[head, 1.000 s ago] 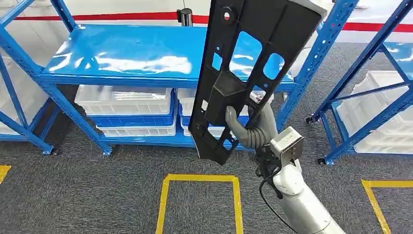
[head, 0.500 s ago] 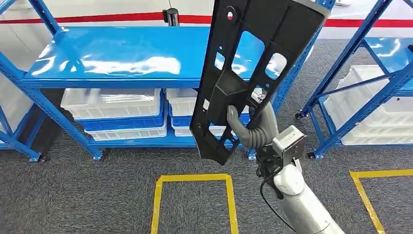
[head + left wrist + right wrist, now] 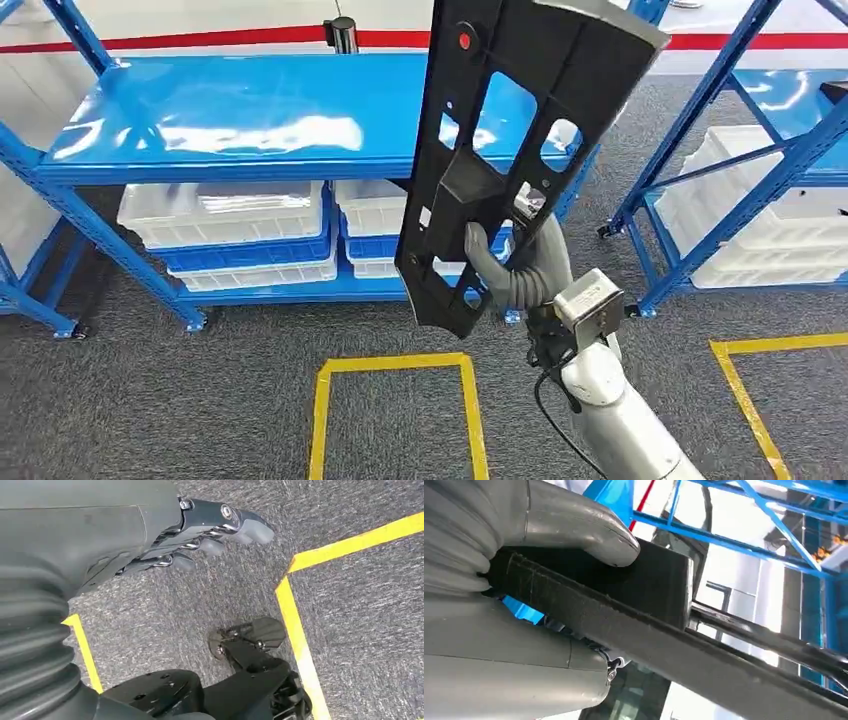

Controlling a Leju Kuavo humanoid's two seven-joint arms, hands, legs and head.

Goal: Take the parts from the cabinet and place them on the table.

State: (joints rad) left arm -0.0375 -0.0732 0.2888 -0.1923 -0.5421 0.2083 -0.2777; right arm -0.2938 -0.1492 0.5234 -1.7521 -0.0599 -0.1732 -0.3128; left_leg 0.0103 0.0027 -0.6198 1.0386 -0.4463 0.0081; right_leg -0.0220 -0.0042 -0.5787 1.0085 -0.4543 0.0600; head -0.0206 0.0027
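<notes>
Your right hand (image 3: 510, 265) is clamped on the lower part of a long black panel (image 3: 520, 140), thumb across its face, holding it upright and slightly tilted in front of the blue shelf unit (image 3: 250, 120), clear of the shelf and above the grey carpet. Your left hand (image 3: 200, 535) hangs over the carpet near the yellow floor tape (image 3: 300, 645), fingers loosely extended and holding nothing. White bins (image 3: 225, 215) sit on the shelf unit's lower level, behind the panel.

One black panel (image 3: 520, 150) is up at twelve o'clock. Two blue racks stand behind it, one (image 3: 230, 110) at eleven o'clock and one (image 3: 760, 160) at two. Two yellow floor squares show: one (image 3: 395, 415) at six, one (image 3: 775, 400) at four.
</notes>
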